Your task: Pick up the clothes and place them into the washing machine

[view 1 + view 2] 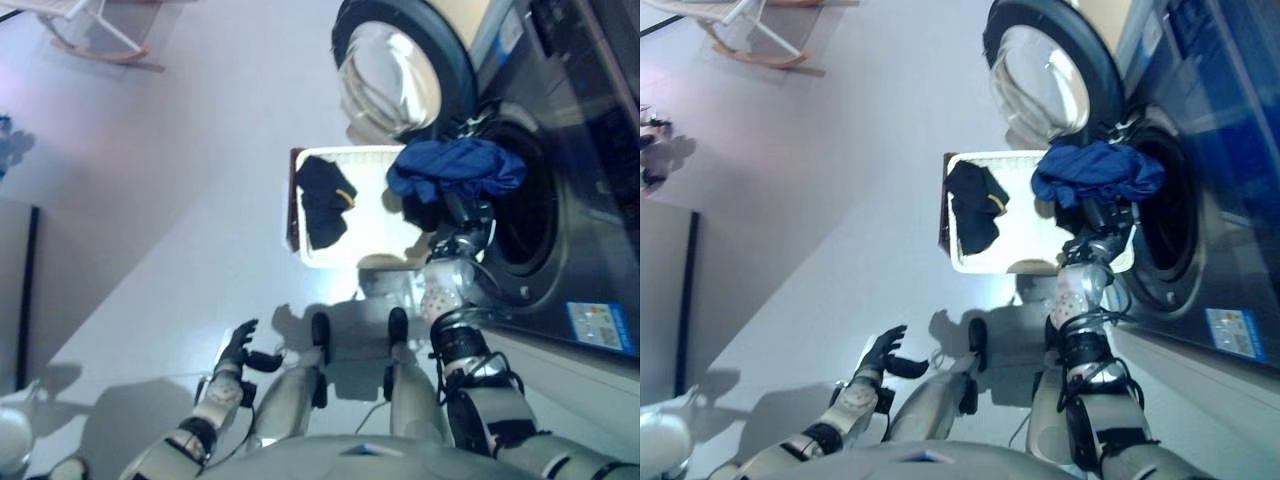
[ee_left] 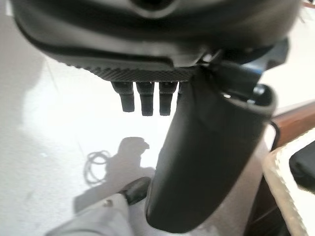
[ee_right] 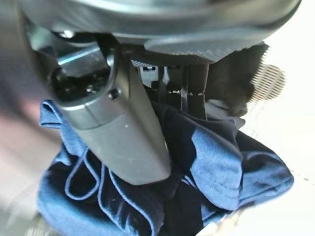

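A bunched blue garment (image 1: 455, 170) hangs in the air at the mouth of the washing machine's drum (image 1: 535, 225), above the far right corner of the white laundry basket (image 1: 375, 230). My right hand (image 1: 468, 218) is under the cloth and shut on it; in the right wrist view the thumb (image 3: 123, 123) lies over the blue folds (image 3: 226, 162) and the fingers sink into them. A black garment with a yellow trim (image 1: 325, 200) lies in the basket's left half. My left hand (image 1: 238, 345) hangs low at the left, open and holding nothing, fingers (image 2: 147, 101) straight.
The machine's round door (image 1: 400, 75) stands swung open, past the basket's far edge. The dark machine front (image 1: 590, 150) fills the right side. A wooden rocker frame (image 1: 95, 40) stands at the far left, and a dark-edged panel (image 1: 25, 290) by the left border.
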### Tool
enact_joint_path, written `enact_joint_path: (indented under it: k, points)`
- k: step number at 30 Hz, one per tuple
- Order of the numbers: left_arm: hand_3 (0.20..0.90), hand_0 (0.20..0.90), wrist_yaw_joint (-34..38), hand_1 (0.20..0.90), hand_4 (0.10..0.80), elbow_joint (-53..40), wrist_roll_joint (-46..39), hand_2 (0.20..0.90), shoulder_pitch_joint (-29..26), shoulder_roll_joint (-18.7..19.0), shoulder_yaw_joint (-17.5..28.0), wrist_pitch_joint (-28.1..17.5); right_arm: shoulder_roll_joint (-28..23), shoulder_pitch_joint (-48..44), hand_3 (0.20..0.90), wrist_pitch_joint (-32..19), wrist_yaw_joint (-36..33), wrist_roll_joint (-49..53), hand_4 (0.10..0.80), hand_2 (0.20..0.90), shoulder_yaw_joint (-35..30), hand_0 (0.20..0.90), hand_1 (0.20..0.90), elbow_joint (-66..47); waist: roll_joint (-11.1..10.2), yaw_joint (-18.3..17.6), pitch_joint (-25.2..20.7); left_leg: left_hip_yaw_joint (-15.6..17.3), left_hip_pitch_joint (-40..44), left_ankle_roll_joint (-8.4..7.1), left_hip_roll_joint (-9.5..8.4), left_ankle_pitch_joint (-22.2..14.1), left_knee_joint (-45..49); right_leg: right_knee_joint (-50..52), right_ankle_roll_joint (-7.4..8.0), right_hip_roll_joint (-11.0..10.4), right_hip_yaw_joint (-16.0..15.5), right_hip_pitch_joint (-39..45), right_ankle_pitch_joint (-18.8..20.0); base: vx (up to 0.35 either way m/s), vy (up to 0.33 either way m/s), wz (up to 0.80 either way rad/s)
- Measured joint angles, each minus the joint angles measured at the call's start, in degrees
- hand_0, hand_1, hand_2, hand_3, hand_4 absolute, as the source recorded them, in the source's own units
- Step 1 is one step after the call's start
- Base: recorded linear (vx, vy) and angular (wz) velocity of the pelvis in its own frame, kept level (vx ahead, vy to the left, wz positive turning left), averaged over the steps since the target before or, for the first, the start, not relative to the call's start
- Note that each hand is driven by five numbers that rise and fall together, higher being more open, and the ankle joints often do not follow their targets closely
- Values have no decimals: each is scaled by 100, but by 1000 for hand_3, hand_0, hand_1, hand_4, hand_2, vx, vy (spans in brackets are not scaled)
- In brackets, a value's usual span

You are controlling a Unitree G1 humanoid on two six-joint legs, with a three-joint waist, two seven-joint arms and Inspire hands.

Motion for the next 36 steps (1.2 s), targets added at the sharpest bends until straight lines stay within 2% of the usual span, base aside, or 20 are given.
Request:
enact_joint_path:
  k: [2, 5, 12, 17, 23, 29, 36]
  points:
    - [900, 900, 44, 900, 800, 3, -100, 900, -303, -32, -60, -22, -41, -438, 300, -208, -66, 120, 400, 300, -123, 300, 300, 24, 20, 36, 268, -19, -486, -3, -49, -184, 561, 493, -18, -34, 44, -473, -115, -124, 16, -3]
    - [900, 900, 50, 900, 800, -5, -107, 900, -625, -42, -144, -38, -180, -873, 300, -432, -207, 306, 400, 300, -431, 300, 300, 34, 35, 53, 441, -87, -1033, 0, -97, -199, 900, 950, -13, -115, 29, -1033, -266, -38, 45, 19]
    - [900, 900, 221, 900, 800, -126, -288, 900, -840, 8, -147, -153, -495, -1669, 300, -874, -486, 408, 400, 300, -912, 300, 300, 164, 52, 93, 637, 18, -1872, 63, -182, -246, 1391, 1396, -12, -286, 122, -1905, -272, -43, 26, 2]
    - [900, 900, 307, 900, 800, -246, -322, 900, -1083, 14, -151, -183, -809, -2295, 300, -962, -540, 632, 400, 300, -1080, 300, 300, 442, 89, 202, 714, 100, -2407, 125, -180, -312, 1721, 1600, 20, -280, 249, -2416, -243, -6, 10, -2]
    - [900, 900, 325, 900, 800, -413, -356, 900, -1125, 13, -188, -174, -1192, -3170, 300, -1104, -550, 1515, 400, 300, -1310, 300, 300, 1297, 107, 333, 703, 176, -2568, 146, -192, -331, 1773, 1703, 4, -278, 365, -2636, -241, 34, 22, -4]
    - [900, 900, 333, 900, 800, -707, -376, 900, -1283, 11, -258, -265, -2183, -4168, 300, -1217, -474, 2378, 400, 300, -1447, 300, 300, 2233, 161, 543, 669, 134, -2750, 154, -287, -336, 1860, 1978, 52, -362, 413, -2888, -328, 6, 0, 8]
    - [900, 900, 367, 900, 800, -860, -373, 900, -1224, 21, -264, -299, -3692, -4898, 300, -1114, -467, 2519, 400, 300, -1291, 300, 300, 3005, 442, 785, 471, 83, -2934, 190, -436, -347, 1881, 2269, 111, -518, 413, -3154, -491, 66, -12, 13]
